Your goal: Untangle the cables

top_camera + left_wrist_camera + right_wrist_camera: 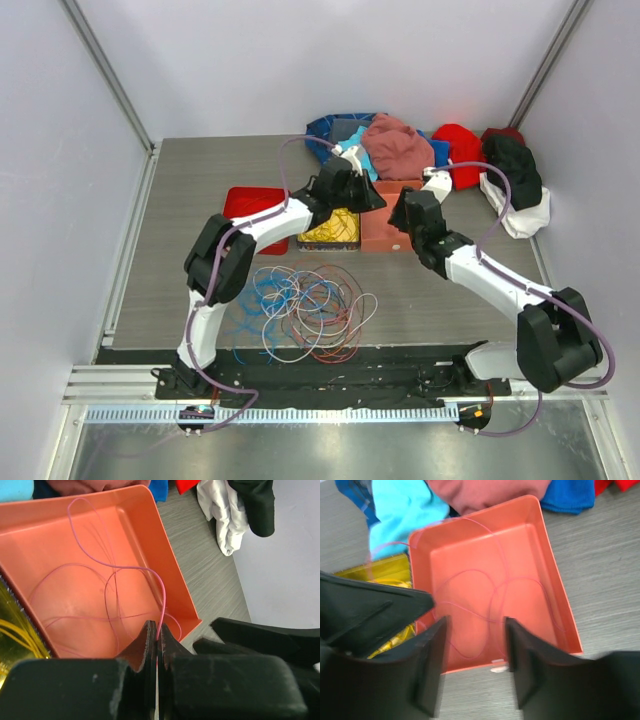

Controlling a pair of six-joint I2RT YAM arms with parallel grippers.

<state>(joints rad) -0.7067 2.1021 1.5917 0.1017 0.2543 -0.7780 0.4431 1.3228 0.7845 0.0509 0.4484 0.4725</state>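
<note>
Pink wire is pinched tight in my left gripper and loops into the orange tray. My right gripper hangs over that tray, jaws apart (nothing in them). More cables lie heaped on the table by the arm bases.

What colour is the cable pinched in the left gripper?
Pink; the cable shows best in the left wrist view.

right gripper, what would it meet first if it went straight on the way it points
Probably the pink cable looped in the orange tray, then the tray floor; depth is unclear.
</note>
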